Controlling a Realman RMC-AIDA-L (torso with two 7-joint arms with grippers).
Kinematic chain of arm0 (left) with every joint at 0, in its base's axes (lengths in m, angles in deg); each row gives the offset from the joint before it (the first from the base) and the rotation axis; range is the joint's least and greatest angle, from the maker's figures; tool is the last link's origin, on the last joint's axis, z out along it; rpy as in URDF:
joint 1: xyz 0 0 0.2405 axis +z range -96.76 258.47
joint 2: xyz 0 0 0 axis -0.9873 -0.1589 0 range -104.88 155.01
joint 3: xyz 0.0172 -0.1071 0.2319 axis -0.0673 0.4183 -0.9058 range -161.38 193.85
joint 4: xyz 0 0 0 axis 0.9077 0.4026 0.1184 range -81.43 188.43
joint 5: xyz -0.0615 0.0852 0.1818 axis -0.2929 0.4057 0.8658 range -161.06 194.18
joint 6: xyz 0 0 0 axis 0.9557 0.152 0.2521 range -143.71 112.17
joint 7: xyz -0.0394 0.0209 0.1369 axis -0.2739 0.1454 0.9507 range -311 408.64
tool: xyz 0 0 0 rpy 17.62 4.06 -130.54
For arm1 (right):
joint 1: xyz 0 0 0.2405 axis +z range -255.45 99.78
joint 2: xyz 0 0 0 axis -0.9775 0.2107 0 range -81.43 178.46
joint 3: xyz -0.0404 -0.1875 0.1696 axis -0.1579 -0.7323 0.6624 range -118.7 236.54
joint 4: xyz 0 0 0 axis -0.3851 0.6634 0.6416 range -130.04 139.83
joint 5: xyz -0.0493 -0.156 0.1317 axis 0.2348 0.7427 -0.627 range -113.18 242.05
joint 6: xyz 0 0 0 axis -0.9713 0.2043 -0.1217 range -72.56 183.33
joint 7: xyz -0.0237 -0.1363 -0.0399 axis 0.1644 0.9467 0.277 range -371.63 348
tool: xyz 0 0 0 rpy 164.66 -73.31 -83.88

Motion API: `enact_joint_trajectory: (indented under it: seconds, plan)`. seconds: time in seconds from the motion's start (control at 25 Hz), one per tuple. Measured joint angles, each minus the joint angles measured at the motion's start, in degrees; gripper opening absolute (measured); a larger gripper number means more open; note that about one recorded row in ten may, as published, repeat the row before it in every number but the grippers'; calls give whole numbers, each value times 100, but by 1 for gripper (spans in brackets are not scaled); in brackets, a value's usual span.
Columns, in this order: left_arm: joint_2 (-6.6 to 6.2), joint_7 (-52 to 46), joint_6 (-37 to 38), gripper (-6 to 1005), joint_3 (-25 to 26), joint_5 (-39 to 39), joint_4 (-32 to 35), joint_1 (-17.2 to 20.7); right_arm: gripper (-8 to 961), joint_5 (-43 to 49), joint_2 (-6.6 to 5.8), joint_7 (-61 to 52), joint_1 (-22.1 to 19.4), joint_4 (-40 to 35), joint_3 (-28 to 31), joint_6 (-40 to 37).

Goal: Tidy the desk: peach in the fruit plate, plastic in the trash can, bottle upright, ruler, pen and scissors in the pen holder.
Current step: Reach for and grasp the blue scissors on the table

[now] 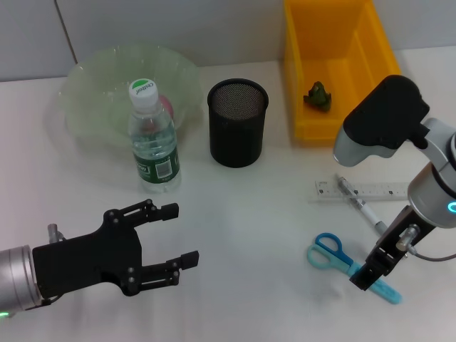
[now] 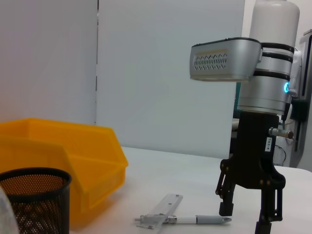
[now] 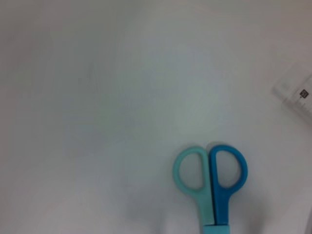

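The scissors (image 1: 349, 265) step is in hand: the right tool (image 1: 372, 268), fingers spread, sits over their blades at five o'clock on the desk (image 1: 256, 235), needing to close, while the left tool (image 1: 171, 246) idles open at seven.

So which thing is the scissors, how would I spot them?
Find the yellow bin at the table's back, then come toward the robot past the clear ruler and white pen. The scissors lie flat under the right gripper; only they have two round blue handles.
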Motion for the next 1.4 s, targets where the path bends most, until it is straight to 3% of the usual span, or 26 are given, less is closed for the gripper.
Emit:
enact_joint_trajectory:
  seconds: [1.4]
  plan:
    - [-17, 2, -11, 800, -61, 0, 27, 142, 711, 0, 9, -278, 136, 319, -394, 308]
